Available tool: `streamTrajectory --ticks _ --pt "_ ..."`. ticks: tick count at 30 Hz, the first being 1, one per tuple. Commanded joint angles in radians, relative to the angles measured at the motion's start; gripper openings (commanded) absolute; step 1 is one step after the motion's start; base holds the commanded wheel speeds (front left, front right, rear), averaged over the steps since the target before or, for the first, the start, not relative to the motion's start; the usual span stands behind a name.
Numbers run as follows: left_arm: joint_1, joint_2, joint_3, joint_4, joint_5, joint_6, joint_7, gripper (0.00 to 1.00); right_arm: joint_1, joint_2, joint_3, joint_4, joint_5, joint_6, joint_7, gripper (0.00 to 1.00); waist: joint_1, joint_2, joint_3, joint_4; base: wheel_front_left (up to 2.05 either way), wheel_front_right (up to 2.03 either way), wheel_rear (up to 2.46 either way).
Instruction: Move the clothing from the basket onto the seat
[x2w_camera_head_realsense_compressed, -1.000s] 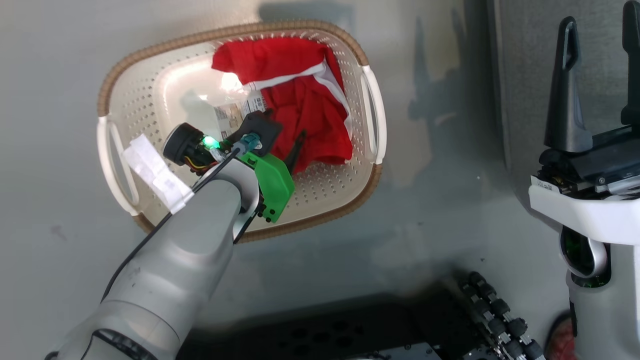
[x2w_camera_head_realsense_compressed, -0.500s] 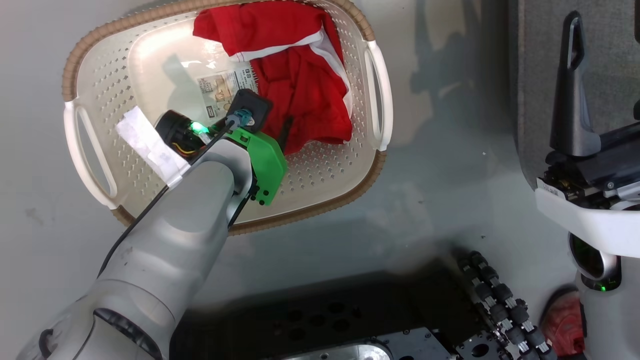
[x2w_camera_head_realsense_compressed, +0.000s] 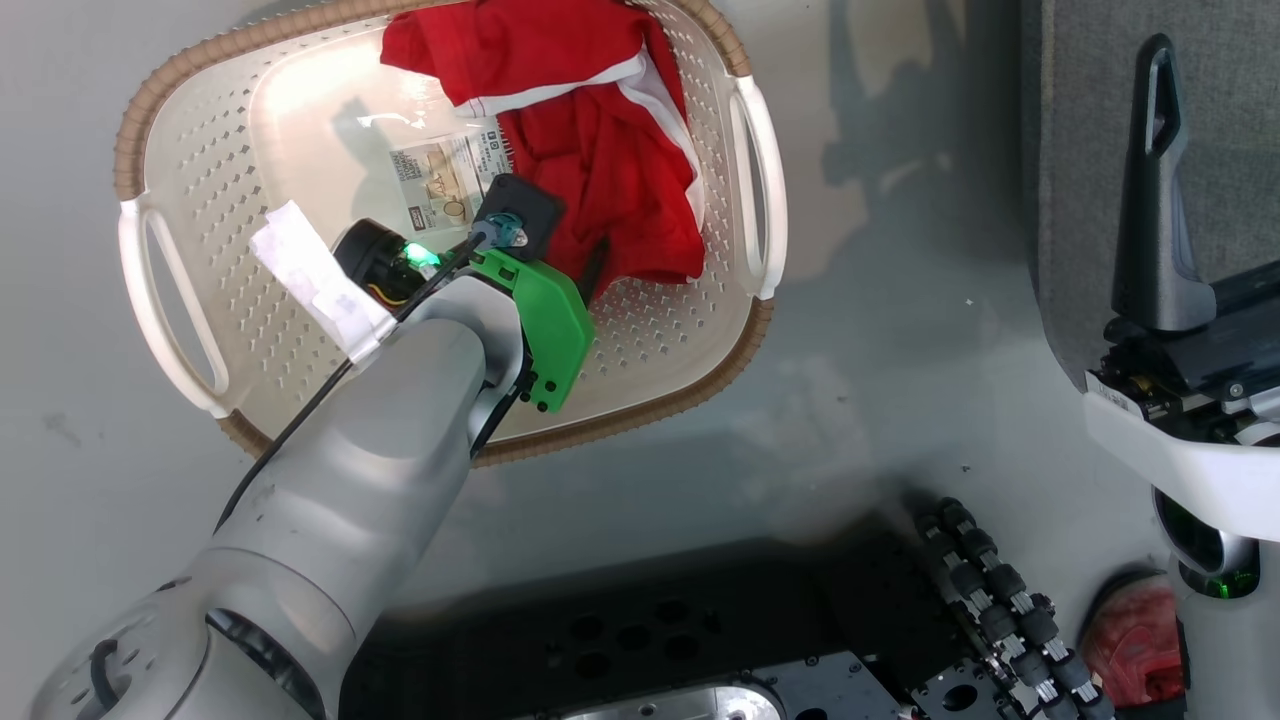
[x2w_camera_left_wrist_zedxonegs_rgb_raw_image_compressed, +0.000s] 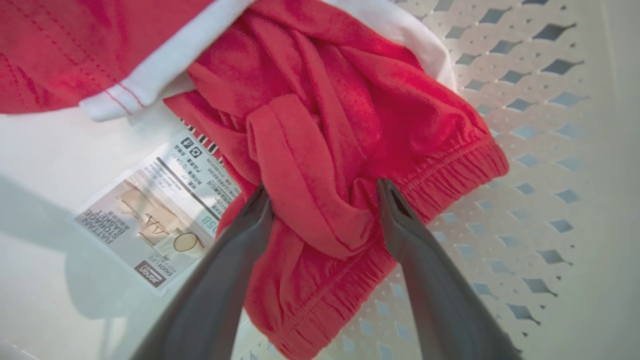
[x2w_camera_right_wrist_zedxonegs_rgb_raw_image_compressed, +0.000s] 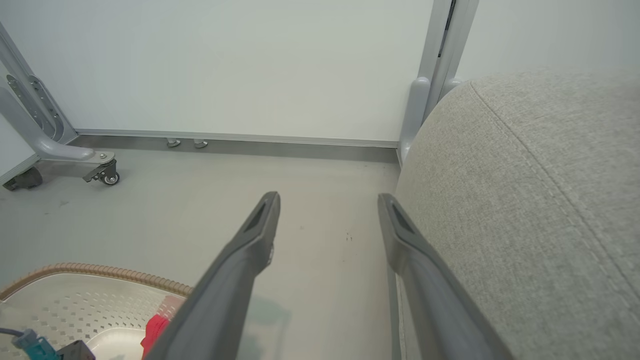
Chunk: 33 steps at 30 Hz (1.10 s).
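Because our left gripper stands spread wide, its 2 fingers straddling a twisted fold of the clothing, closing here could pinch just that 1 loose roll. We judge the rest might then slip free or drag on the basket rim during the lift, and a fingertip could catch a perforation. Our right gripper is likewise released, grasping nothing, just beside the seat. Red fabric with white trim lies crumpled toward the basket's right side in the head view, its elastic waistband nearest the fingers, partly covering a paper label
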Motion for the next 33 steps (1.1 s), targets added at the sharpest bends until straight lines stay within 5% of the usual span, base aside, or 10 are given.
streamTrajectory --ticks 1,26,28,33 --pt "-0.022 0.005 -0.012 -0.002 -0.014 0.002 -0.007 1.00 0.009 -0.003 -0.004 -0.006 -0.006 -0.001 -0.002 1.00 -0.0001 0.0106 0.000 0.002 0.00 0.00 0.00" --pt "-0.060 0.005 -0.170 0.015 -0.134 0.043 -0.104 1.00 0.073 -0.014 -0.011 -0.057 -0.012 -0.001 -0.002 1.00 -0.0001 0.0106 0.027 0.005 0.00 0.00 0.00" --pt "-0.063 0.005 -0.177 0.020 -0.133 0.046 -0.125 0.00 0.079 -0.012 -0.011 -0.059 -0.011 -0.001 -0.002 1.00 -0.0001 0.0106 0.027 0.002 0.00 0.00 0.00" --pt "-0.069 0.005 -0.189 0.033 -0.144 0.038 -0.149 0.00 0.086 -0.009 -0.020 -0.060 -0.008 -0.001 -0.002 1.00 -0.0001 0.0106 0.025 -0.003 0.00 0.00 0.00"
